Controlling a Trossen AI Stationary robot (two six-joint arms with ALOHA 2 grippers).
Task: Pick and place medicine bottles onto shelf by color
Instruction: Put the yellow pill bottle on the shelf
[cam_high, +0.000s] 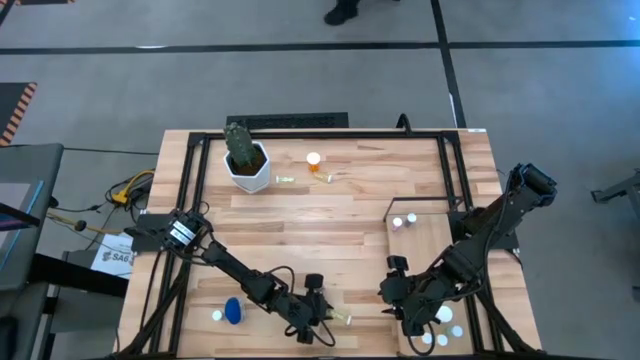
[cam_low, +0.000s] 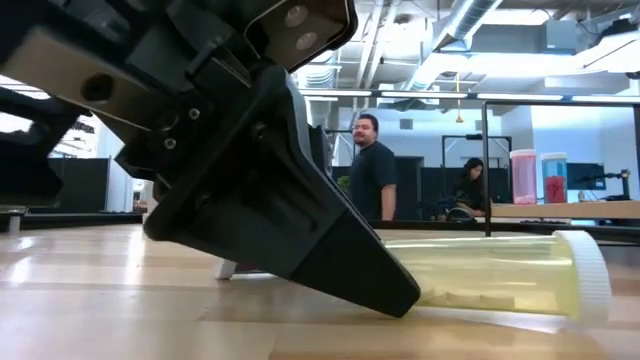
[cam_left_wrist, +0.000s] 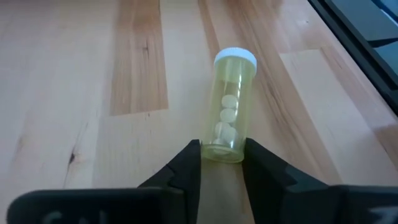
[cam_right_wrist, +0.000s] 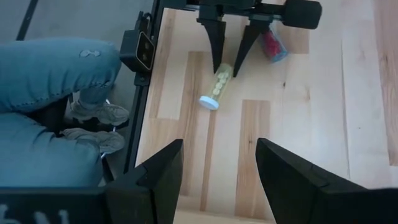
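Note:
A yellow-green bottle (cam_left_wrist: 230, 106) with a white cap (cam_left_wrist: 235, 58) and white pills inside lies on its side on the planked tabletop near the front edge; it also shows in the high view (cam_high: 341, 318), the low view (cam_low: 500, 275) and the right wrist view (cam_right_wrist: 217, 84). My left gripper (cam_left_wrist: 222, 163) (cam_high: 318, 312) is down at the table, shut on the bottle's closed end. My right gripper (cam_right_wrist: 217, 177) (cam_high: 393, 291) is open and empty, above the table by the left edge of the pale shelf panel (cam_high: 430, 255), which carries several white-capped bottles (cam_high: 404, 220) (cam_high: 448, 322). My left gripper pinches the bottle's closed bottom end (cam_left_wrist: 222, 149) between its two fingertips (cam_left_wrist: 191, 160), one on each side of the round wall. The fingers slant down toward the table and lie along the bottle. The bottle lies flat on the table, its cap pointing away from the gripper.
A blue bottle (cam_high: 232, 312) and a white cap (cam_high: 216, 316) lie left of my left gripper. A white pot with a cactus (cam_high: 247, 165), an orange bottle (cam_high: 314, 160) and small vials (cam_high: 285, 179) stand at the back. A person's legs (cam_right_wrist: 56, 93) are by the table's near edge.

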